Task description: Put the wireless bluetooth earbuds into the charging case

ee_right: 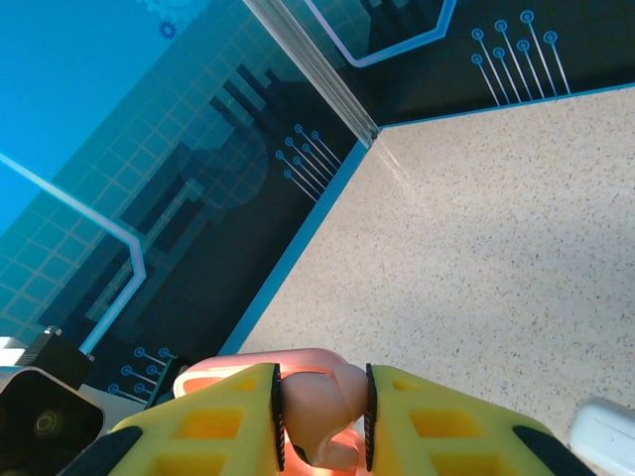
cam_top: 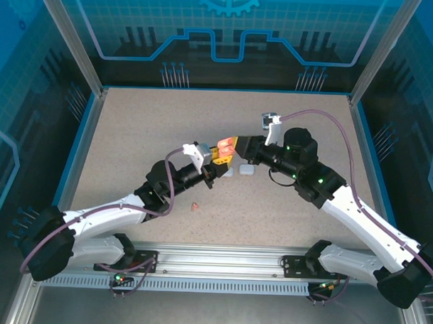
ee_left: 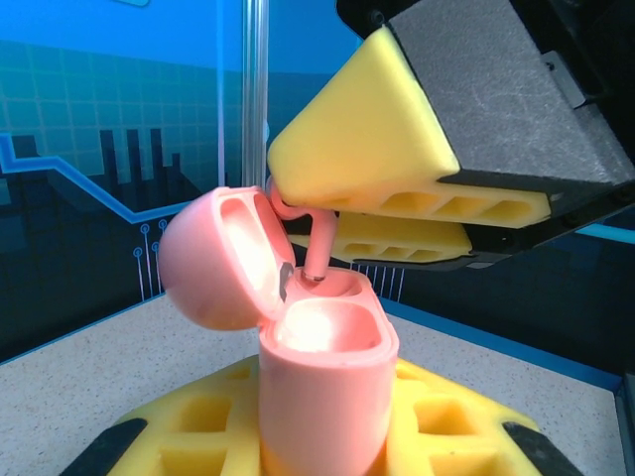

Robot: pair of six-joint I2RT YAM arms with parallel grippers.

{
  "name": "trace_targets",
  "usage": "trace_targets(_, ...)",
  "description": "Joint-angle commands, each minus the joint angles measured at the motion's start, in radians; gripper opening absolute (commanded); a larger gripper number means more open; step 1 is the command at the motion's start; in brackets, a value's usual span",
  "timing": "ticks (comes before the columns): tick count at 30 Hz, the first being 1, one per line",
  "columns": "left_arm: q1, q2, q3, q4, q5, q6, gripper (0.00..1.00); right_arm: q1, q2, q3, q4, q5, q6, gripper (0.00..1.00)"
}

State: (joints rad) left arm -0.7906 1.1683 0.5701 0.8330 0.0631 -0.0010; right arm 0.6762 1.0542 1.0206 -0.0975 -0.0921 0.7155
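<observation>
My left gripper (ee_left: 327,441) is shut on a salmon-pink charging case (ee_left: 322,387), held upright above the table with its lid (ee_left: 213,260) swung open to the left. Both slots look empty apart from a stem tip. My right gripper (ee_right: 319,416) is shut on a salmon-red earbud (ee_right: 316,407) and hovers right over the case. In the left wrist view the earbud's stem (ee_left: 317,253) dips into the far slot. From above, the two grippers meet mid-table, left (cam_top: 218,159) and right (cam_top: 236,146). A second salmon earbud (cam_top: 194,205) lies loose on the table.
Two white cases (cam_top: 228,172) (cam_top: 246,170) lie on the table just under the grippers; one white case (ee_right: 605,431) sits near the right wrist's fingers. The speckled table (cam_top: 131,152) is ringed by a blue rim and blue and dark printed walls.
</observation>
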Motion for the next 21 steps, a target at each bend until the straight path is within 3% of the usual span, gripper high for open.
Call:
trace_targets(1, -0.009, 0.007, 0.022, 0.058, -0.012, -0.019, 0.00, 0.017, -0.004, -0.012, 0.052, 0.029, 0.009, 0.26)
trace_targets(21, -0.009, 0.019, 0.023, 0.071, -0.024, -0.036, 0.00, 0.029, -0.016, -0.027, -0.015, 0.037, -0.002, 0.33)
